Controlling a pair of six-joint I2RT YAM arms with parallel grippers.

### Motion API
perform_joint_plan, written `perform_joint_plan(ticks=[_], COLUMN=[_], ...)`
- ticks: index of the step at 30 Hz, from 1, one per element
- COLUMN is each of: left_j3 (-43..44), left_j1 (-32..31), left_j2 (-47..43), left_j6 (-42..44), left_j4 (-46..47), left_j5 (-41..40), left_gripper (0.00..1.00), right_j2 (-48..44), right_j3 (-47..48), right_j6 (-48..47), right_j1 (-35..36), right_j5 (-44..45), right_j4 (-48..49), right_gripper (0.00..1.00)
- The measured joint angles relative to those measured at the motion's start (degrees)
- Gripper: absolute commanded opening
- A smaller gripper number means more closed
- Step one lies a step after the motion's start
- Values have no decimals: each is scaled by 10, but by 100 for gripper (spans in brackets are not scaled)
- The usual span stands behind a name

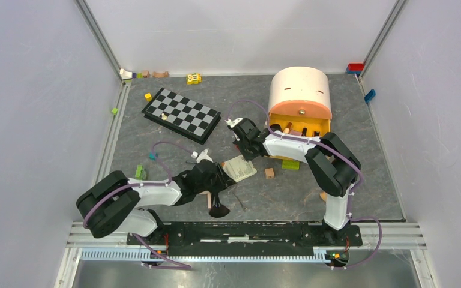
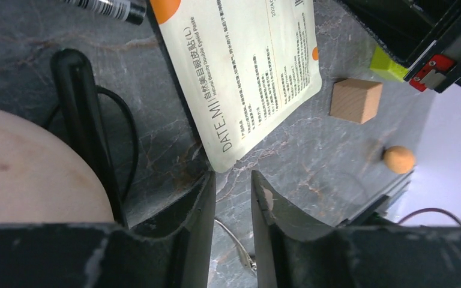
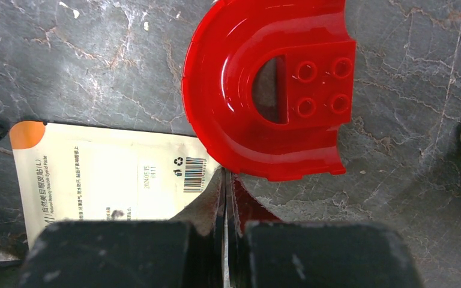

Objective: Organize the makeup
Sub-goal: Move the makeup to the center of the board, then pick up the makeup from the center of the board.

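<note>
Left claw (image 2: 234,180) hangs low, jaws narrowly parted — right claw (image 3: 225,180) has its 2 fingers pressed together.

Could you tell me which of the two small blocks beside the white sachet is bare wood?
The tan wooden cube, the one nearer the white printed sachet; the other is a yellow-green plastic block.

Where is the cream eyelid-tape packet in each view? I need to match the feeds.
Top external: eyelid-tape packet at mid-table, between the two wrists.
Left wrist: upper centre, slanted, one corner pointing down.
Right wrist: lower left, orange corner at its top left, red curved brick up and right of it.
Shared landmark: wooden cube, right of the packet in top external and left wrist; not in right wrist.
</note>
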Motion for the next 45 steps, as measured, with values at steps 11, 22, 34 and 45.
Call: perform_joint_plan(ticks=[11,22,34,45], left_j3=[-40,-41,-57,-58], left_j1=[0,0,0,0], left_j2=[-49,-15,61,76], left_j6=[-86,-114,-160,-162], left_j4=[3,53,190,195], left_j5=[-7,-11,-13,-22], left_gripper=[50,49,44,14], right_j2=[-2,-9,-11,-12], right_j3=[-5,-17,-21,-24], right_j6=[8,19,19,19], right_j1=[-1,-3,-5,-5], right_j5=[0,-2,-6,-7], right_j4=[5,19,23,26], right_gripper=[0,0,0,0])
